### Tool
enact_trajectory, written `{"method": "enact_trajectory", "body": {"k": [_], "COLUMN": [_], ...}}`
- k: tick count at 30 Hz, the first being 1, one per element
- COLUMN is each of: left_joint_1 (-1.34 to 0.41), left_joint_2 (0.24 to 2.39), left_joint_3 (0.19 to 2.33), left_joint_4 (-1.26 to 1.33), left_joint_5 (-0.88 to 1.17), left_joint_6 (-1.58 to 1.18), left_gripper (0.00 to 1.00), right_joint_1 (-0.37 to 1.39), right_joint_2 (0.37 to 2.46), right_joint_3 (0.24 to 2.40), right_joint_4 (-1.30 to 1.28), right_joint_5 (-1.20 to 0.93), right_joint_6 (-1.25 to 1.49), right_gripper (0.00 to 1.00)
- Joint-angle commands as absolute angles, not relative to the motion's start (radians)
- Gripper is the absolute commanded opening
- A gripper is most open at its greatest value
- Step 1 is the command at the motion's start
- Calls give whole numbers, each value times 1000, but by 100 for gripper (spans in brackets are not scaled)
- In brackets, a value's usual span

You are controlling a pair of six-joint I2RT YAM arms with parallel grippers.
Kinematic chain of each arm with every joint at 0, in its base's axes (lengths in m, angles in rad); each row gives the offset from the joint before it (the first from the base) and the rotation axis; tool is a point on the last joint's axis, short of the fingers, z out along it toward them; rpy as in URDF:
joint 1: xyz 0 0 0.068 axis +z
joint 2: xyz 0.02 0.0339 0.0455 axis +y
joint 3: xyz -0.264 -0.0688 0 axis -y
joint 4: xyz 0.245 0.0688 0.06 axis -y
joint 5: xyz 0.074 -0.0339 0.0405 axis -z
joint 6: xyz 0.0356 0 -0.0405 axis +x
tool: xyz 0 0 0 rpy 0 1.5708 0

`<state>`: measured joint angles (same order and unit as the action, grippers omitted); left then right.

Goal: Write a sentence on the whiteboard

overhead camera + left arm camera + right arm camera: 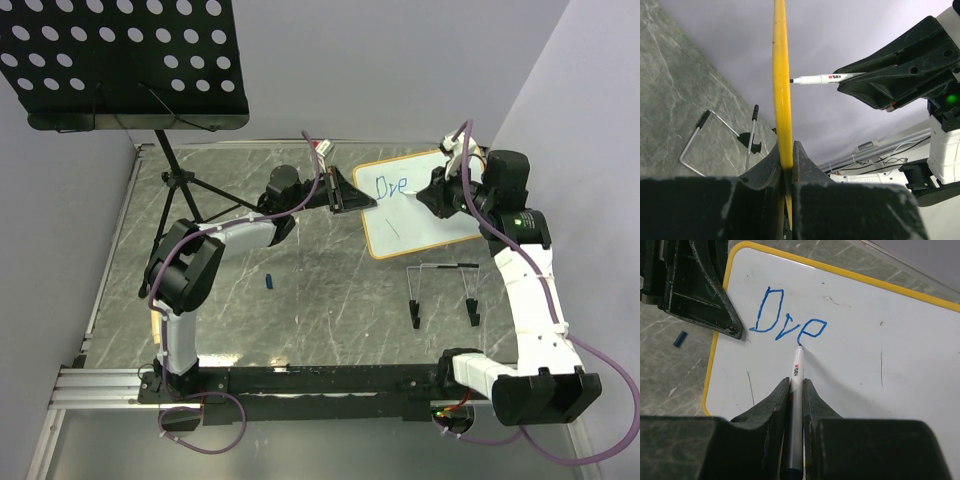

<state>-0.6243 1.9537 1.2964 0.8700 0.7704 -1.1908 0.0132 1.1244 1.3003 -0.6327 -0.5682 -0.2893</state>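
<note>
The whiteboard (420, 205) has a yellow-tan frame and is held tilted above the table. My left gripper (362, 200) is shut on its left edge; in the left wrist view the frame (781, 100) runs edge-on between the jaws of the left gripper (786, 162). My right gripper (437, 192) is shut on a white marker (796, 385), and the right gripper (797, 382) holds its tip against the board (865, 355). The sentence (787, 322) reads "Dre" in blue, with the tip at the bottom of the "e". The marker also shows in the left wrist view (825, 78).
A black perforated music stand (120, 60) on a tripod stands at the back left. A blue marker cap (269, 281) lies on the table, also seen in the right wrist view (680, 338). A wire easel (443, 292) lies below the board.
</note>
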Motion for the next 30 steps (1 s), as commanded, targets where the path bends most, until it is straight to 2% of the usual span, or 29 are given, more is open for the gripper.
{"method": "enact_trajectory", "body": {"k": [1,8,30], "left_joint_1": [-623,-621,-620], "left_joint_2": [1905,1898,1907], "left_joint_3": [1358,1341,1338], "left_joint_4": [1037,1042,1081], "left_joint_5": [790,796,813], "left_joint_6": [-1198,-1198,-1224], "left_gripper": [1,1,1], "right_joint_1": [5,-52,-63], "right_joint_2": [1101,1089,1153], "right_joint_3": [1293,1362,1379], "right_joint_4": [-635,-618,-546], "right_joint_5": [-506,-595,-549], "right_joint_6": [-293,-261,-250], "right_gripper": [0,0,0]}}
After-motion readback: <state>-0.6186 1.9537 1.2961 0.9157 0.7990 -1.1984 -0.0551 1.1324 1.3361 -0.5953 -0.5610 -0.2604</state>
